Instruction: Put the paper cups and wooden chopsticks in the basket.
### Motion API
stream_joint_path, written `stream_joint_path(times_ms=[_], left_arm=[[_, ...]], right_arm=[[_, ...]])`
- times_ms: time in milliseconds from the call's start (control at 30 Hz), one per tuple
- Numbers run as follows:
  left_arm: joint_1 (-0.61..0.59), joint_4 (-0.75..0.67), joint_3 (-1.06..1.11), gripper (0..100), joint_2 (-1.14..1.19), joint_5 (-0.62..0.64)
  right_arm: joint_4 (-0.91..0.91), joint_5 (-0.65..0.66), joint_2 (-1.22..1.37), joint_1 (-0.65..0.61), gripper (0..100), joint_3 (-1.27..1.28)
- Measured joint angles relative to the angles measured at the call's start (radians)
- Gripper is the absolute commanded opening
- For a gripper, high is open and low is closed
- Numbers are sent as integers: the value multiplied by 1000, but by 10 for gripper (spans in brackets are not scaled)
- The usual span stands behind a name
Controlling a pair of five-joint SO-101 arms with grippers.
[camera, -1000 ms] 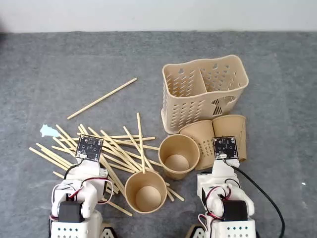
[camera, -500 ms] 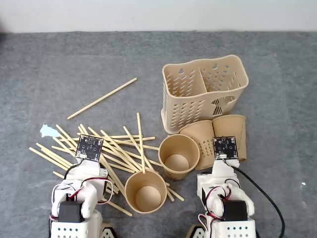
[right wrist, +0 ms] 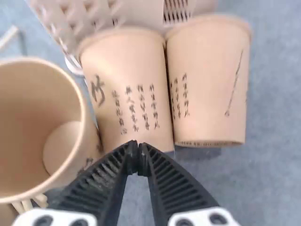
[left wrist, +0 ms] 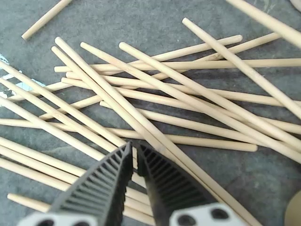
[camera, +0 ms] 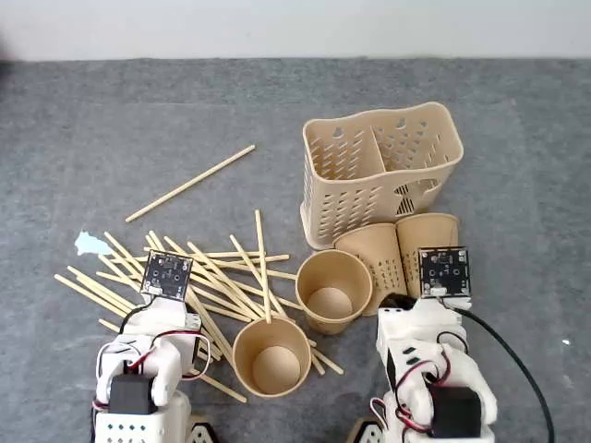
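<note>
A beige slotted basket [camera: 380, 175] stands at the back right. Two paper cups [camera: 374, 254] [camera: 427, 242] lie on their sides against it, and two more [camera: 332, 291] [camera: 271, 357] stand upright nearer the arms. Wooden chopsticks [camera: 189, 272] lie in a crossed pile at the left, with one chopstick [camera: 189, 183] apart farther back. My left gripper [left wrist: 133, 147] is shut and empty, just above the chopstick pile [left wrist: 155, 108]. My right gripper [right wrist: 138, 147] is shut and empty, at the base end of a lying cup [right wrist: 127, 103], beside the other lying cup [right wrist: 207, 80] and an upright cup [right wrist: 37, 127].
A small blue scrap [camera: 90, 244] lies at the left edge of the chopstick pile. The grey mat [camera: 102, 129] is bare at the back left and along the right side. The basket [right wrist: 94, 19] stands just beyond the lying cups.
The right arm has risen, so its wrist now sits in front of the right-hand lying cup. The left arm, cups and chopsticks have not moved.
</note>
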Motion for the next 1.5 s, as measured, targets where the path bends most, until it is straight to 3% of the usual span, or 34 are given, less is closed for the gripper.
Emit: stream_joint_path(times_ms=[333,567,900,1067,1200,1500], left_arm=[[0,0,0,14,0,0],[0,0,0,14,0,0],[0,0,0,14,0,0],[0,0,0,14,0,0],[0,0,0,14,0,0],[0,0,0,14,0,0]], right_arm=[[-242,0,-2,11,18,-61],[-298,0,25,15,127,-68],[-299,0,486,124,88,-331],[-278,0,721,127,163,-422],[-167,-87,755,44,214,-494],[-6,-269,783,-264,186,-606]])
